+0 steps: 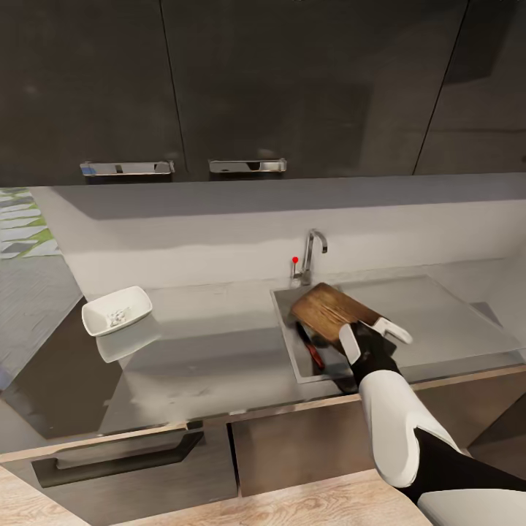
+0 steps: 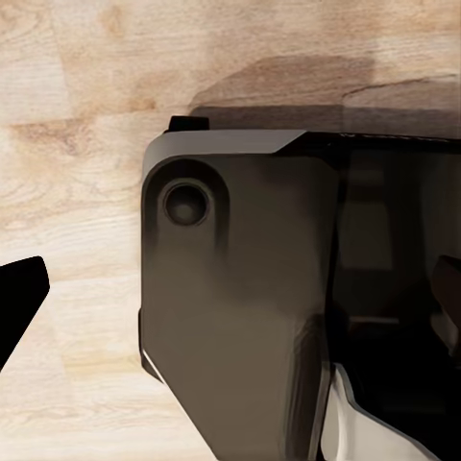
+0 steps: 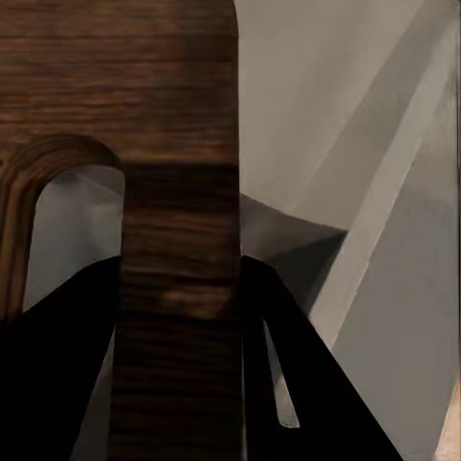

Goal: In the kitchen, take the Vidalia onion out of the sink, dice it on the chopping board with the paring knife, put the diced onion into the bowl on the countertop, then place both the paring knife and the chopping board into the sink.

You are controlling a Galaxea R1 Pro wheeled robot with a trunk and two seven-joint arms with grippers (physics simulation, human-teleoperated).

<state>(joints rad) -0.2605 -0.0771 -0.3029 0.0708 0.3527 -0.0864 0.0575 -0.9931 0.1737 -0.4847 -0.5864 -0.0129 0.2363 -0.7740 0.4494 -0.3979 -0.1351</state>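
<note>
The chopping board [image 1: 329, 310] hangs tilted over the sink [image 1: 437, 313] basin, its far end lifted toward the tap [image 1: 313, 256] and its near end caught in the right gripper [image 1: 374, 337]. In the right wrist view the wooden edge [image 3: 178, 288] runs straight between the two dark fingers [image 3: 58, 365], which look clamped on the rim beside the handle cut-out. It reads as a stiff, flat slab with some weight; pinched at one end, it would likely want to swing about the grip, so a hold near the handle hole with the board let down edge-first seems safest. The smooth grain could slip if the squeeze eased.

Below the board, inside the sink, lies the paring knife [image 1: 312, 348], red handle toward the near wall. That leaves the board as the last piece to go in.

Well away from the sink, along the surface [image 1: 212, 343] on the side opposite the drainboard, sits the bowl [image 1: 116, 310] with pale bits inside, probably the diced onion.

In the left wrist view I cannot tell how the left gripper stands; a dark housing [image 2: 240, 307] over a pale wooden floor [image 2: 77, 115] shows.
</note>
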